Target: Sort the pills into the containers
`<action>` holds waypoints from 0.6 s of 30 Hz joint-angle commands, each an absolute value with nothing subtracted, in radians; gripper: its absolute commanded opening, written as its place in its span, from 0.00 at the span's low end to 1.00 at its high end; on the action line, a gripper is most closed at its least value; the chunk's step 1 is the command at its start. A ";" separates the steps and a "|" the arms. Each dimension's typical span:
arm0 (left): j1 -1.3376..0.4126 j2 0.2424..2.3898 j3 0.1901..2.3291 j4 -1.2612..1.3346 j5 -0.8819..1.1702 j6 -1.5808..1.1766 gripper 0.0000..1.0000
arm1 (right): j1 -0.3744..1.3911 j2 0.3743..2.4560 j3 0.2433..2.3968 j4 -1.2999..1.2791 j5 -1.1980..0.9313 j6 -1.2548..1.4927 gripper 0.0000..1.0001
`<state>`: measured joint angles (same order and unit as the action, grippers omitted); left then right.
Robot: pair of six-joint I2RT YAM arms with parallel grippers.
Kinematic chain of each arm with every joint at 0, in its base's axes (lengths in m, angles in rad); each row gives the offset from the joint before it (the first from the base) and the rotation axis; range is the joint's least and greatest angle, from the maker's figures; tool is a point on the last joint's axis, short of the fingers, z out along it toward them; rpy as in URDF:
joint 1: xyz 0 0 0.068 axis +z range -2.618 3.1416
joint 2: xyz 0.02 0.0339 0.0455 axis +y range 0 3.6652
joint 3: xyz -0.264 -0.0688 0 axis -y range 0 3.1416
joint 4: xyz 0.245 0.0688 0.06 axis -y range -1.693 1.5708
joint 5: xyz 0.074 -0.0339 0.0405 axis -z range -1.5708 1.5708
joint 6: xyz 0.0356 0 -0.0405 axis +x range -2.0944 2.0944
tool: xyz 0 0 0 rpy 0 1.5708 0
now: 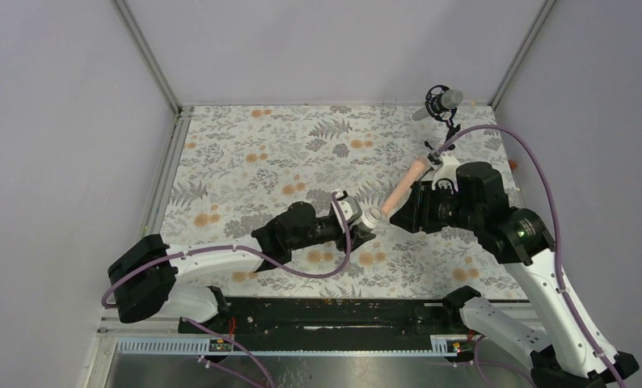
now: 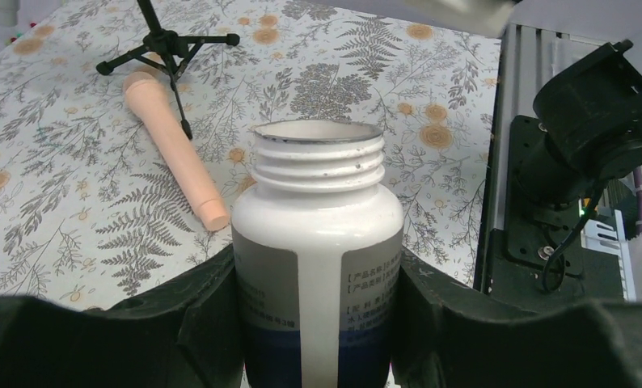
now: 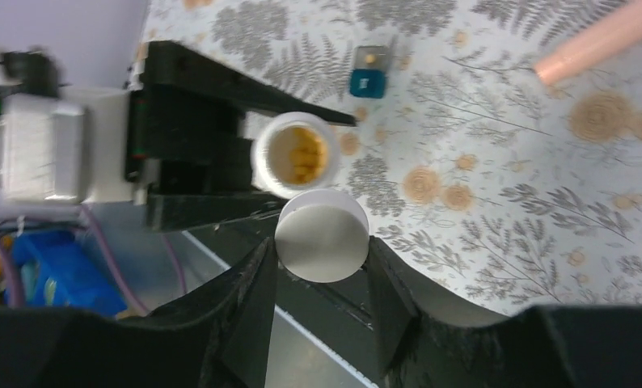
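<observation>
Two tight grips, left claw [image 2: 316,295] on bottle [image 2: 318,206], right claw [image 3: 321,271] on cap [image 3: 322,236]; pills [image 3: 300,155] in right-wrist view only.

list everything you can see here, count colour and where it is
bottle: 1, white with a dark label, uncapped, clamped upright in the left gripper
cap: 1, white, in the right gripper, right beside the bottle's mouth
pills: several, yellow-orange, inside the bottle
box: 1, teal and grey, on the tablecloth, apart from the bottle
rod: 1, peach, lying on the tablecloth by the tripod legs
microphone: 1, silver-grey, on a tripod at the far right corner
tablecloth: 1, pale with grey ferns and orange flowers, covering the table
left gripper: 1, black, shut on the bottle
right gripper: 1, black, shut on the cap
</observation>
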<state>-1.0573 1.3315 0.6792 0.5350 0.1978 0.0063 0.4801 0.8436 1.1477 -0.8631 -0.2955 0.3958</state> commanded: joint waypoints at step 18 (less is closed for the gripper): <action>-1.052 1.242 0.677 0.674 0.324 0.108 0.00 | 0.487 0.994 1.305 -0.903 -0.578 0.319 0.38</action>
<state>-1.0565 1.2816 0.6735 0.5812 0.2729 0.0589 0.4816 0.9833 1.2461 -0.9005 -0.5426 0.3347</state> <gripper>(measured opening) 0.527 0.483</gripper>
